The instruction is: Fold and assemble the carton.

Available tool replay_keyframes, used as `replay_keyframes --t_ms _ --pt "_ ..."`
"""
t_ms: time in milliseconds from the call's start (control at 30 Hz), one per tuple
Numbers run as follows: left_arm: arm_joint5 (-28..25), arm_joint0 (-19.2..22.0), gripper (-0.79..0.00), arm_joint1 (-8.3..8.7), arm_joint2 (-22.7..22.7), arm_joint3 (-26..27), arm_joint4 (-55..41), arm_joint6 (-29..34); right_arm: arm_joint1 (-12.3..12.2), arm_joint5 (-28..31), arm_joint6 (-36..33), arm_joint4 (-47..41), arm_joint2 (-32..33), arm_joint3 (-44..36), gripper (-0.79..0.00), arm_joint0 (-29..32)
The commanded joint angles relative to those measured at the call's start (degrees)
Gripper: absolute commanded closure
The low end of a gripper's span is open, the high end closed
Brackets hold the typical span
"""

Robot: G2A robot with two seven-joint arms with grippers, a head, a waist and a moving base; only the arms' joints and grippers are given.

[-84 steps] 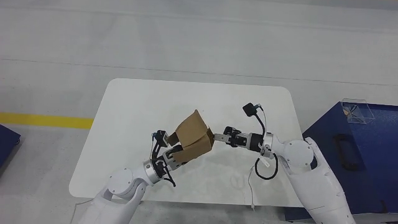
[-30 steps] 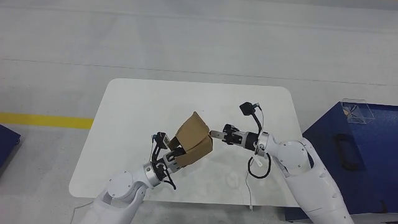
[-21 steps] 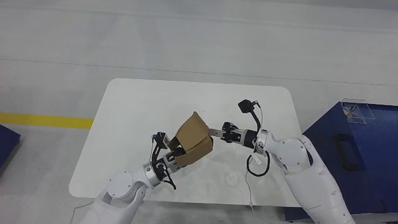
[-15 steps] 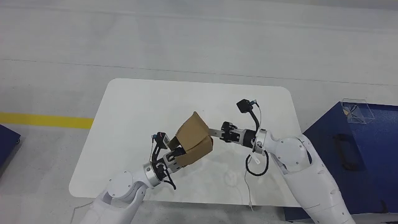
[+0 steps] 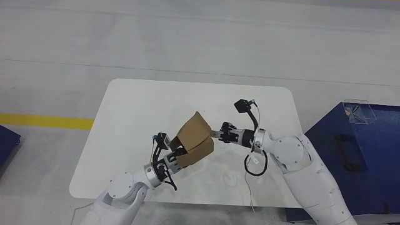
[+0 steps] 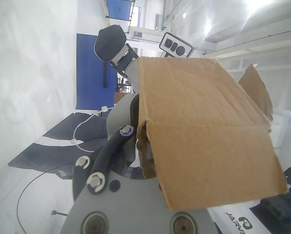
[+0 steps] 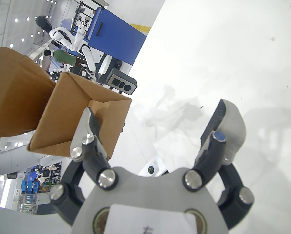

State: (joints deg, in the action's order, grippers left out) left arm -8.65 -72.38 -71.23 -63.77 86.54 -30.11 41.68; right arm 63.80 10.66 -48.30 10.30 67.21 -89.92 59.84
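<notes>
Top view first: the brown carton (image 5: 194, 139) sits low in the middle of the frame, tipped up over the near part of the white table (image 5: 137, 109). The left gripper (image 5: 172, 156) comes in from the lower left and has it by the lower-left edge. The right gripper (image 5: 216, 134) comes in from the lower right and meets the carton's right-hand corner. A blue cabinet (image 5: 365, 156) stands at the right edge of the frame. On to the left wrist view: the carton (image 6: 201, 127) is right up close, one wall running down into this claw, which is pinching the cardboard. One finger lies against the inner face and the other is hidden behind the panel. Past the carton's far edge, a black finger pad (image 6: 110, 42) of the right gripper shows. Now the right wrist view: the claw (image 7: 155, 105) is spread wide, one finger (image 7: 90, 122) lying against the carton's (image 7: 67, 113) folded flap, the other well clear over bare table (image 7: 221, 37).
</notes>
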Motion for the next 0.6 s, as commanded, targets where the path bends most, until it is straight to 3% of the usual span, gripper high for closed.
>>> replay_keyframes --t_ms 0,567 --pt "0.00 0.00 0.000 0.00 0.00 0.00 0.00 0.00 -0.02 -0.15 -0.07 0.42 -0.13 -0.29 -0.785 -0.09" --pt "0.00 0.00 0.000 0.00 0.00 0.00 0.00 0.00 0.03 -1.63 2.28 2.49 -0.95 -1.30 -0.785 -0.21"
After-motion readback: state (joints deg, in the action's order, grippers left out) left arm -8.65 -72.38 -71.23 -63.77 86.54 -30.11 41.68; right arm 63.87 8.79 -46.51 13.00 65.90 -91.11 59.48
